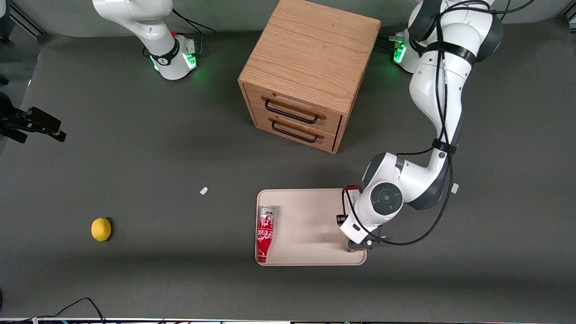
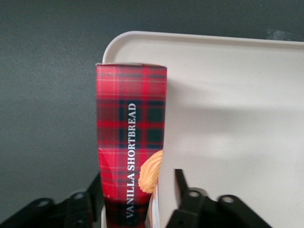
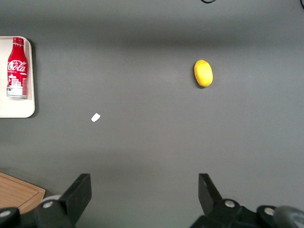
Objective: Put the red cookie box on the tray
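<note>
So the gripper (image 2: pixel 137 199) is opening around the red cookie box (image 2: pixel 131 142), over the tray (image 1: pixel 310 211) at the edge nearest the working arm. From the wrist camera the box stretches lengthwise straight away from the fingers (image 2: pixel 183 190), running along that rim. A Coca-Cola bottle (image 1: pixel 265 233) lies on the tray's edge toward the parked arm.

The end effector (image 2: pixel 137 199) releases the box (image 2: pixel 130 142) over the tray's (image 2: pixel 228 95) edge.
</note>
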